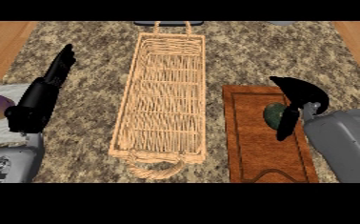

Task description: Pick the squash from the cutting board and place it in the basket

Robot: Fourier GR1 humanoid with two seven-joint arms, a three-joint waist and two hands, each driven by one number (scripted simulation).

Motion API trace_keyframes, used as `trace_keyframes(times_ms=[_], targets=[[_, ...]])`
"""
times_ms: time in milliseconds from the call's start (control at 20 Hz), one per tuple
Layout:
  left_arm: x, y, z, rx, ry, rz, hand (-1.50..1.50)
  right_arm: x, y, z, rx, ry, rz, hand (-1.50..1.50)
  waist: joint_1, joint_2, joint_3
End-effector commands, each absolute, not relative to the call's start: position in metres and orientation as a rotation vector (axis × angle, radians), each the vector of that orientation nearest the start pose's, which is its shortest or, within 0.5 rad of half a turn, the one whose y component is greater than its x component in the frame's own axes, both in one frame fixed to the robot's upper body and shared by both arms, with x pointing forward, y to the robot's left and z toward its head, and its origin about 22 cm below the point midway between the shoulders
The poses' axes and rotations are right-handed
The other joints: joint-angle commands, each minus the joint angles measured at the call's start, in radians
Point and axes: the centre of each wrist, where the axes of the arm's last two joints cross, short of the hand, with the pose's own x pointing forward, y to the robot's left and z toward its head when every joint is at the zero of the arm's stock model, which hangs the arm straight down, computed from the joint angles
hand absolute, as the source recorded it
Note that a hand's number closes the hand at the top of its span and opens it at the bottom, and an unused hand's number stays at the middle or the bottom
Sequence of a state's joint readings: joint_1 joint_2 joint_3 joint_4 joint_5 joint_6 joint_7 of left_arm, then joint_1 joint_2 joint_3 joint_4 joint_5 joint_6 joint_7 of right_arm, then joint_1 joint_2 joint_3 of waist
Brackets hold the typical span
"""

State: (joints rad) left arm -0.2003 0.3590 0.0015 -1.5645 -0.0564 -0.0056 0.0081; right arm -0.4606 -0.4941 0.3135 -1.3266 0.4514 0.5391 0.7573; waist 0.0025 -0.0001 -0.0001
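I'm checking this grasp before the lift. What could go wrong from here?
The right hand covers only the squash from its right side, so the squash might slip out on lifting. Carrying it left, it could clip the near rim of the basket, which lies close beside the cutting board.

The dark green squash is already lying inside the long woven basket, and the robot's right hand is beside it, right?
Not quite. The head view shows the dark green squash on the brown wooden cutting board, not inside the long woven wicker basket. The black right hand is indeed beside it, fingers still open.
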Motion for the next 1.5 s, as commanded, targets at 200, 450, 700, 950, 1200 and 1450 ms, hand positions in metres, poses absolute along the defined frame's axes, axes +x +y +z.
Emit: trace_keyframes(times_ms=[200, 450, 700, 950, 1200, 1450], targets=[[0.279, 0.294, 0.078, 0.311, -1.726, -0.391, 0.0, 0.334, -0.235, 0.061, -0.698, -0.615, 1.147, -1.5, 0.001, 0.0, 0.0], [0.288, 0.286, 0.077, 0.302, -1.728, -0.371, 0.0, 0.336, -0.265, 0.056, -0.698, -0.594, 1.136, -1.5, -0.001, 0.0, 0.0], [0.284, 0.301, 0.07, 0.291, -1.707, -0.363, 0.0, 0.325, -0.258, 0.039, -0.701, -0.56, 1.137, -1.5, -0.001, 0.0, 0.0], [0.294, 0.28, 0.077, 0.311, -1.729, -0.37, 0.0, 0.329, -0.262, 0.036, -0.674, -0.552, 1.141, -1.5, -0.001, 0.0, 0.0], [0.278, 0.293, 0.092, 0.301, -1.709, -0.388, 0.0, 0.319, -0.255, 0.021, -0.646, -0.61, 1.087, 1.5, 0.0, -0.001, 0.0], [0.282, 0.303, 0.072, 0.292, -1.718, -0.371, 0.0, 0.338, -0.269, 0.011, -0.692, -0.627, 1.181, 1.5, 0.005, 0.001, 0.0]])
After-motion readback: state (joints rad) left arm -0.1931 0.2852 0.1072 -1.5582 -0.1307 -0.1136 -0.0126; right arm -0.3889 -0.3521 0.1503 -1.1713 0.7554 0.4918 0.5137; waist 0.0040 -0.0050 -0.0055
